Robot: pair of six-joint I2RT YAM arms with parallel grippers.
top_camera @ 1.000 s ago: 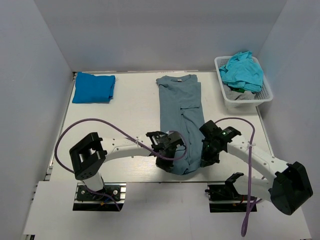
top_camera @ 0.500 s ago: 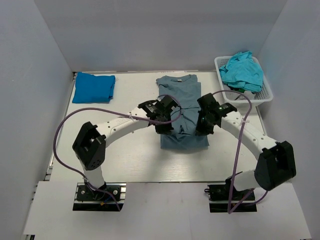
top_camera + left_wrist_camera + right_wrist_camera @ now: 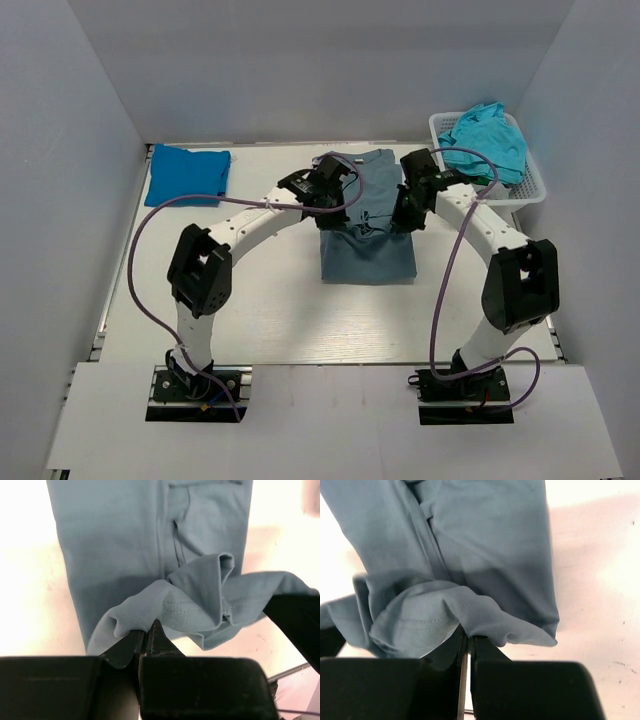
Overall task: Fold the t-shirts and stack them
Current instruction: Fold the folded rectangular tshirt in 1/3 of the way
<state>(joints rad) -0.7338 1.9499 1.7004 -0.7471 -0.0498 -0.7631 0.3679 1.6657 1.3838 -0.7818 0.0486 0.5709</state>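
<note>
Carried up from the near edge toward the collar: hem of grey shirt (image 3: pixel 367 255), mid-table, clamped in left gripper (image 3: pixel 148 630) and right gripper (image 3: pixel 467 637) to halve it. Farther: blue shirt (image 3: pixel 187 175) folded, far-left corner; turquoise shirts (image 3: pixel 486 138) in basket (image 3: pixel 497 204), far-right.

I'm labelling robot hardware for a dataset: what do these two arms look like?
Both the left arm and the right arm have white tubular links, chunky black joint housings and black jaws. A purple cable loops loosely along each.

Robot lab cell: plain white walls (image 3: pixel 60 150), white table (image 3: pixel 260 310), bolted arm mounts (image 3: pixel 195 392).
</note>
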